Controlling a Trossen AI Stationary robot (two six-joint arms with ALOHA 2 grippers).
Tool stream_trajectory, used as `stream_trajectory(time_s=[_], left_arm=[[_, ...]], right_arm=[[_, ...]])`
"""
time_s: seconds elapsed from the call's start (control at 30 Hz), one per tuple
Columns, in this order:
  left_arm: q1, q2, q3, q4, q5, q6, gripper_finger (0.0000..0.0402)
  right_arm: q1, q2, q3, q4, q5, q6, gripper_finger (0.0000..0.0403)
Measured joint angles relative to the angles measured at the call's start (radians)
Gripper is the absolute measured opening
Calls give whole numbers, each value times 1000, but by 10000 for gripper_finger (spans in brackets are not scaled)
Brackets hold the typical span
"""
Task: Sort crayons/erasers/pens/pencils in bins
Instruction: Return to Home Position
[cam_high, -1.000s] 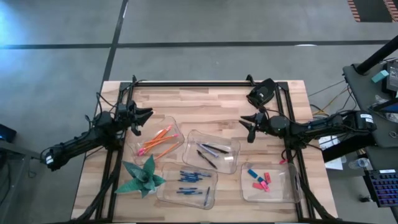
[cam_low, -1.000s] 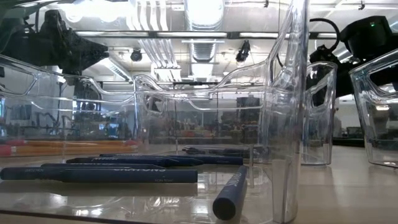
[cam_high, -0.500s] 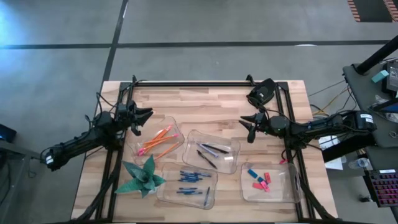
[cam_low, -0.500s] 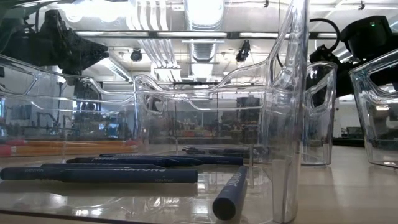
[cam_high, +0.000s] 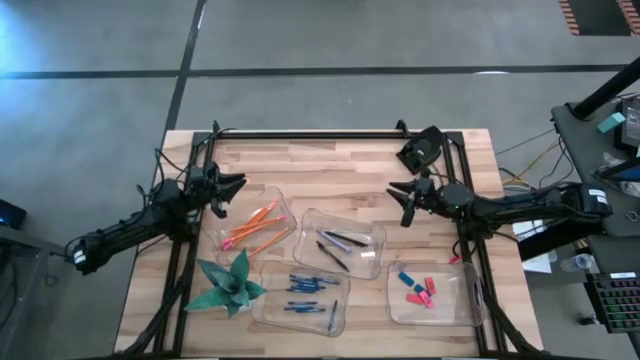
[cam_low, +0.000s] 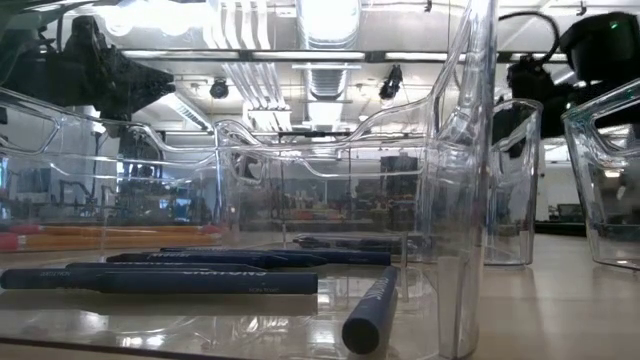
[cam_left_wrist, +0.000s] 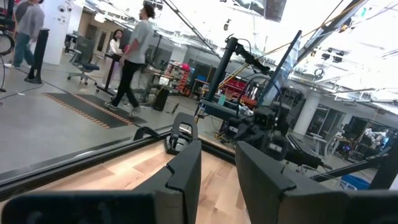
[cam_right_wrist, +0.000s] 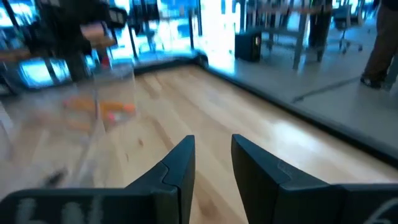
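Four clear bins stand on the wooden table. The far-left bin (cam_high: 283, 203) holds orange and red pencils (cam_high: 255, 223). The middle bin (cam_high: 375, 262) holds dark pens (cam_high: 336, 245). The near bin (cam_high: 262, 312) holds blue crayons (cam_high: 304, 292), which also lie close in the low view (cam_low: 200, 280). The right bin (cam_high: 455, 310) holds pink, red and blue erasers (cam_high: 418, 288). My left gripper (cam_high: 236, 184) (cam_left_wrist: 217, 168) hovers open at the table's left, just beyond the pencil bin. My right gripper (cam_high: 397, 196) (cam_right_wrist: 212, 168) hovers open at the right, beyond the eraser bin. Both are empty.
A green folded-paper plant (cam_high: 228, 285) stands near the front left corner. A black device (cam_high: 422, 148) sits on the frame at the far right. A black rail frame (cam_high: 310, 133) borders the table. Bare wood lies between the grippers along the far half. People walk in the room beyond.
My right gripper has risen slightly, its fingers still apart. The bins and their contents have stayed where they were.
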Motion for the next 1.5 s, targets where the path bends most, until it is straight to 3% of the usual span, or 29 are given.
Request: stream_trajectory(time_s=[0.43, 0.73, 1.5], left_arm=[[0, 0, 0, 0, 0, 0, 86], [0, 0, 0, 0, 0, 0, 86], [18, -16, 0, 0, 0, 0, 86]], right_arm=[[0, -420, 0, -44, 0, 2, 95], [0, -614, 1, -32, -1, 2, 95], [0, -805, -5, -68, 0, -1, 95]])
